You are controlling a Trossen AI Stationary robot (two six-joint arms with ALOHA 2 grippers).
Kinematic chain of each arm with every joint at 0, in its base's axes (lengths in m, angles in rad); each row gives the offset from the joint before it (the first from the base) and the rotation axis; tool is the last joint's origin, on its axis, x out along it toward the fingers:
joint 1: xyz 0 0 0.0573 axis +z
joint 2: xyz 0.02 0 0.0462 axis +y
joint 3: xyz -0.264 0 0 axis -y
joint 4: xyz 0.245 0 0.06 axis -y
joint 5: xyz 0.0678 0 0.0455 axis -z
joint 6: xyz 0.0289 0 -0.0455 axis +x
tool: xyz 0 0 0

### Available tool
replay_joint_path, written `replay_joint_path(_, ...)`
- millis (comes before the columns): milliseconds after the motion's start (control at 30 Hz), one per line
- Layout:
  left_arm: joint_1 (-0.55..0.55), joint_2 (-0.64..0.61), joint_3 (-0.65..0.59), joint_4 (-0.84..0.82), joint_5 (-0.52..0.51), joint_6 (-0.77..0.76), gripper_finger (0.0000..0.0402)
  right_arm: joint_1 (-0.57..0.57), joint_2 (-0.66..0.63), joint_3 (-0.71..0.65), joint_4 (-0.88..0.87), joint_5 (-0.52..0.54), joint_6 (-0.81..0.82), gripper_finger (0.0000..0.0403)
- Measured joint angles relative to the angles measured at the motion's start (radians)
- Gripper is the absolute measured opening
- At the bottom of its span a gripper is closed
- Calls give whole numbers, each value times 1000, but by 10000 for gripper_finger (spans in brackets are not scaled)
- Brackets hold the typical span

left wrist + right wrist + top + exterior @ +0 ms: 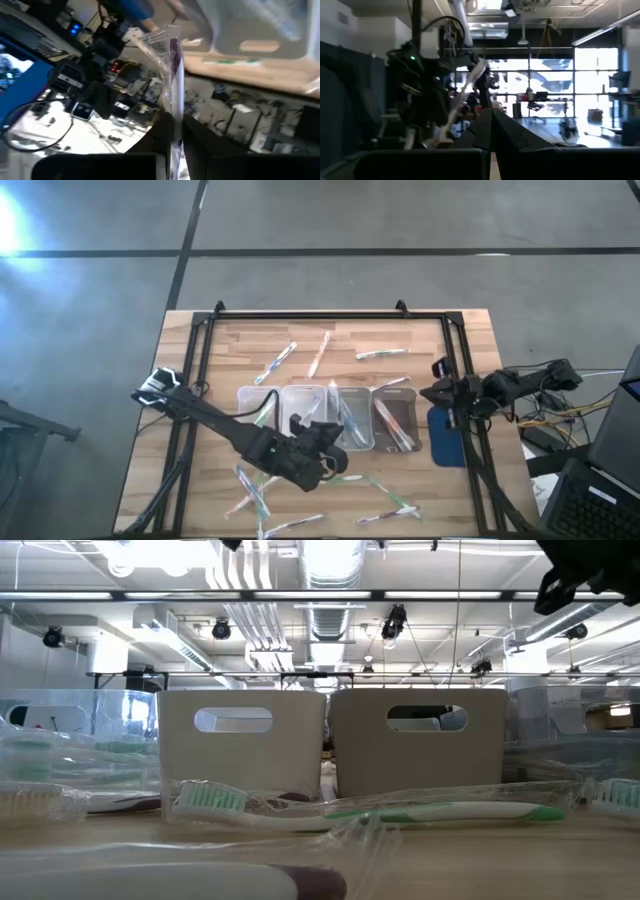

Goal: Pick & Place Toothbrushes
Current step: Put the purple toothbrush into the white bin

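Roughly midway, I judge: the wooden table [440, 340] carries a row of four clear plastic trays [300, 402] just beyond the left gripper [330, 465], several already holding wrapped toothbrushes [390, 423], while about ten more lie loose, some close beside that gripper on the near boards, others past the trays. The left gripper is clamped on a purple toothbrush [174, 75], a thin stick in crinkly clear wrap, lifted off the table and standing up between its fingers. The right gripper [430, 395] waits off to the trays' far side, pinched shut on nothing. Nearest the low camera, a white-handled toothbrush [380, 808] with a dark purple end lies flat in glossy film.
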Motion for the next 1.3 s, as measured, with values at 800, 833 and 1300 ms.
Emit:
replay_joint_path(800,14,101,0,137,8,240,34,0,689,267,101,-19,271,36)
replay_joint_path(833,14,101,0,137,7,239,34,0,721,288,101,-19,270,44)
replay_joint_path(1300,9,97,0,129,-13,200,34,0,978,471,101,-98,269,173)
